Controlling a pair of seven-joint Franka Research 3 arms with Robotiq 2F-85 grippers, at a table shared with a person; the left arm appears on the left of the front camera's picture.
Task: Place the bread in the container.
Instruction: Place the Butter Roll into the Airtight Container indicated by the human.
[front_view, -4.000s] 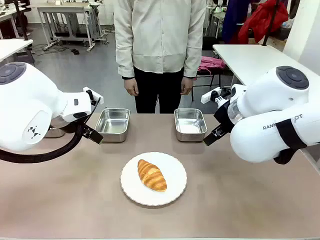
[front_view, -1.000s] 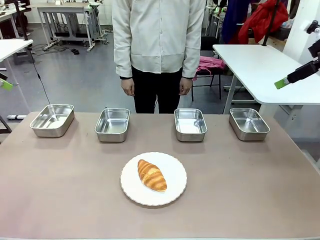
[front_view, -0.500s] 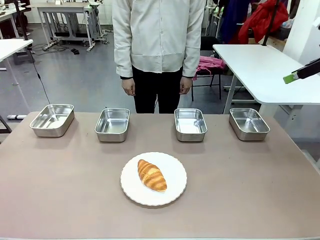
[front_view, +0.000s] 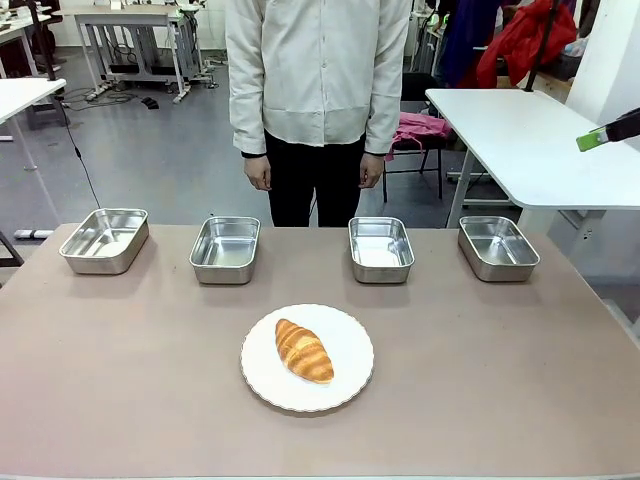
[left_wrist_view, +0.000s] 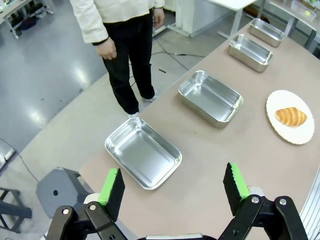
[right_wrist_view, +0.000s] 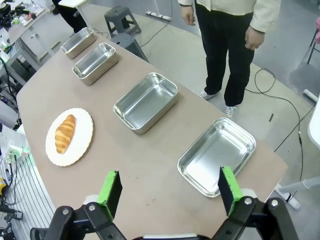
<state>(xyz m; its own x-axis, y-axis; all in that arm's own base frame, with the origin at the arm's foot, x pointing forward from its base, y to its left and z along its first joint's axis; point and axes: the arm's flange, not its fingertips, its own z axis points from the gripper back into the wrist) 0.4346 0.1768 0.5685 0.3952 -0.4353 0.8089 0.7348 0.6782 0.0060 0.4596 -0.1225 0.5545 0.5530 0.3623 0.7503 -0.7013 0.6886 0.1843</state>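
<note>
Bread (front_view: 304, 350) on plate (front_view: 350, 338), four steel pans (front_view: 380, 248) behind, person (front_view: 318, 80) beyond.

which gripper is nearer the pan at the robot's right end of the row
Right. The right gripper hangs above and beyond that end pan; the left gripper hangs off the row's opposite end, three pans away.

No legible txt, labels or nos. anywhere.
</note>
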